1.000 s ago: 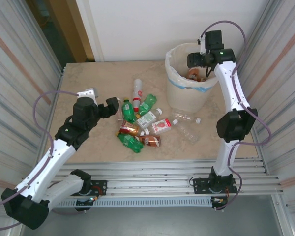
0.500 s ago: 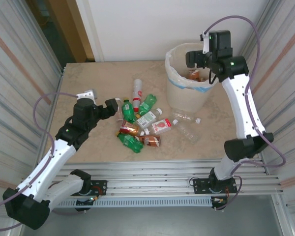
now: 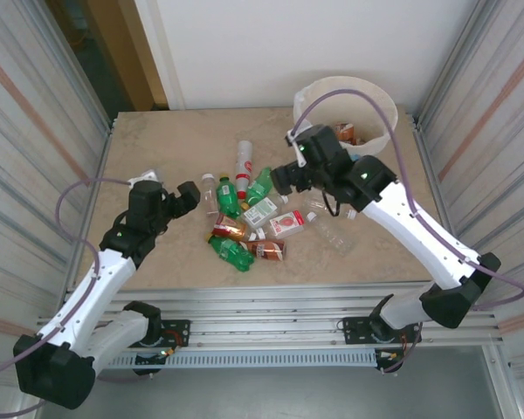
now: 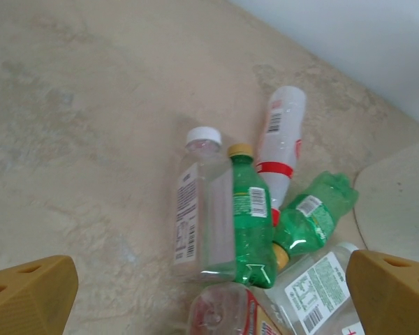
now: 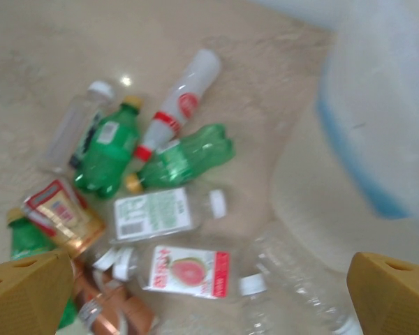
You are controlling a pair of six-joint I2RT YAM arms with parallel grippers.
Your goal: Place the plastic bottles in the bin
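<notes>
Since both pairs of jaws stand wide apart with nothing between them, the coming pick turns on which bottle lies squarely ahead of which arm. Nearest the bases, at the pile's near edge, a green bottle (image 3: 231, 253) and a brown-filled bottle (image 3: 268, 250) lie on the surface (image 3: 157, 140). The left arm (image 3: 100, 279) reaches in from the left. Its left jaws face a clear white-capped bottle (image 4: 202, 202) lying just ahead, which touches a green yellow-capped bottle (image 4: 251, 220) along its side. Both lie with their long axes running away from the jaws, caps at the far end, so I judge that a straight advance would set the jaws on either side of the clear one's width.

The right arm (image 3: 410, 225) holds the right jaws above the pile's bin side. Below them are a clear bottle with a green-and-white label (image 5: 153, 213) and a pink-labelled bottle (image 5: 188, 269), both lying crosswise in the blurred wrist view. The left arm is nearer the clear-and-green pair, the right arm nearer these two.

Farther off lies a white bottle with a red band (image 4: 283, 132). Farthest, at the back right, the bin (image 3: 354, 82) stands with at least one bottle inside (image 3: 345, 133). Barcodes and a fruit picture show, but no writing is legible.
</notes>
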